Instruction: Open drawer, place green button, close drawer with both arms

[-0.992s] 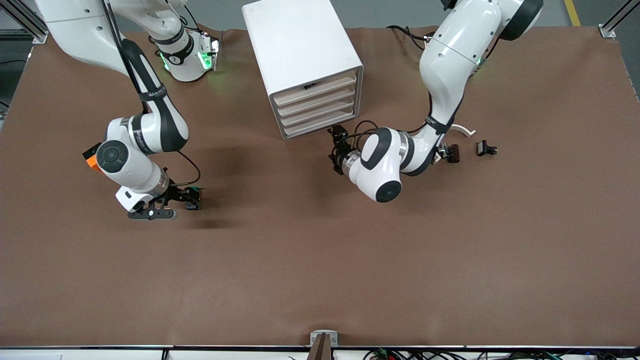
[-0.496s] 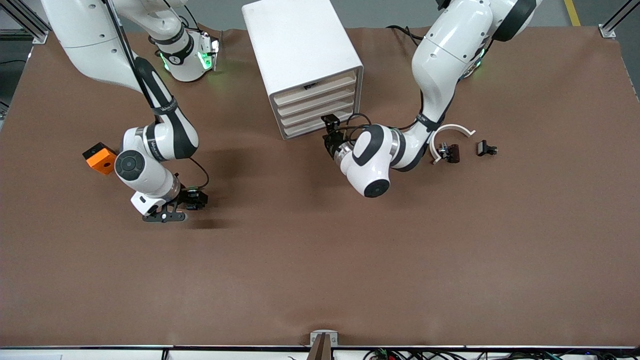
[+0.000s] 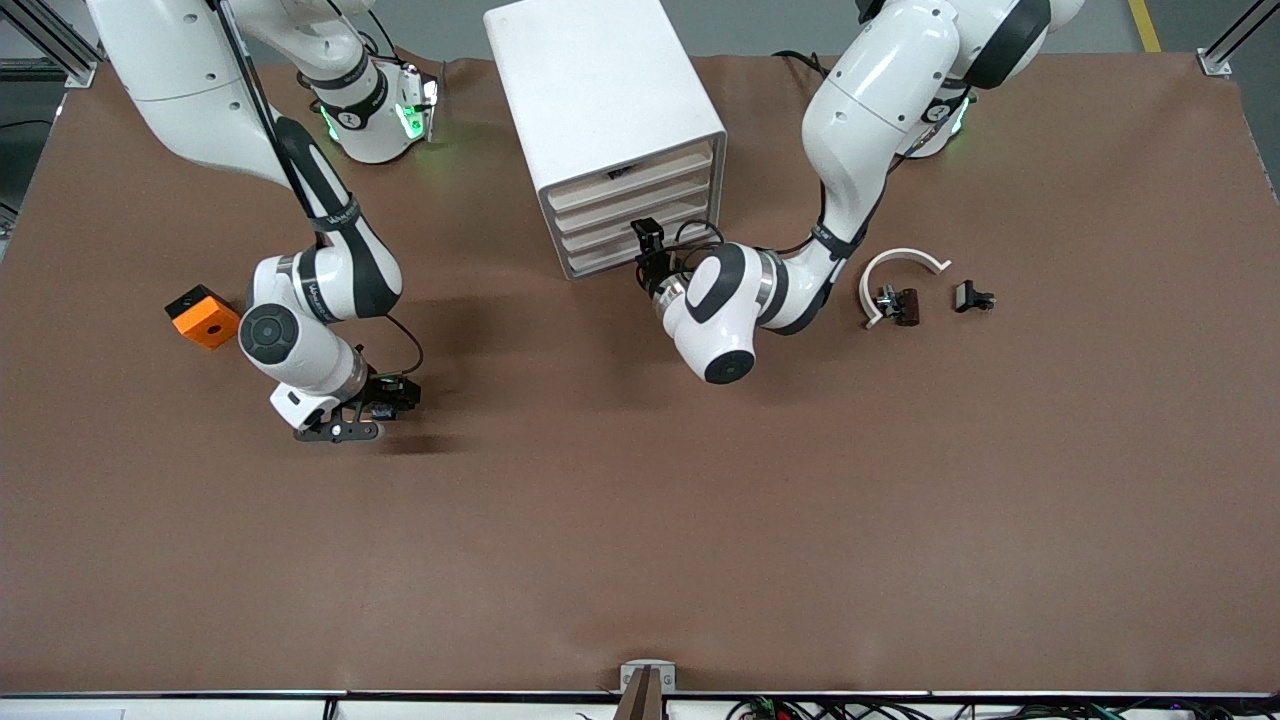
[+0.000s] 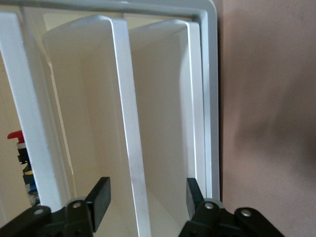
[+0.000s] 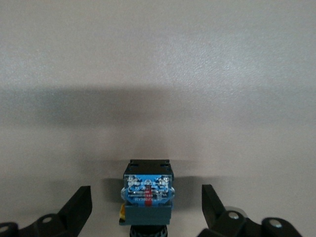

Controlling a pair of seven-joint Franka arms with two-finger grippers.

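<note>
Brown-covered bench (image 3: 640, 520), white four-drawer cabinet (image 3: 600, 100) toward the robots' bases, cream fronts facing the front camera. Left hand (image 4: 146, 200) right at the lower drawer fronts (image 3: 635, 235), fingers (image 4: 100, 195) spread either side of a white drawer edge, not pinching it. Right hand (image 5: 146, 207) low over the bench toward the right arm's end, fingers (image 5: 79, 205) wide apart with the button (image 5: 147, 190) on the bench between them, untouched on both sides. Orange cube (image 3: 203, 316) near the right arm's elbow. White curved band (image 3: 895, 270) and small black clips (image 3: 973, 296) toward the left arm's end.
</note>
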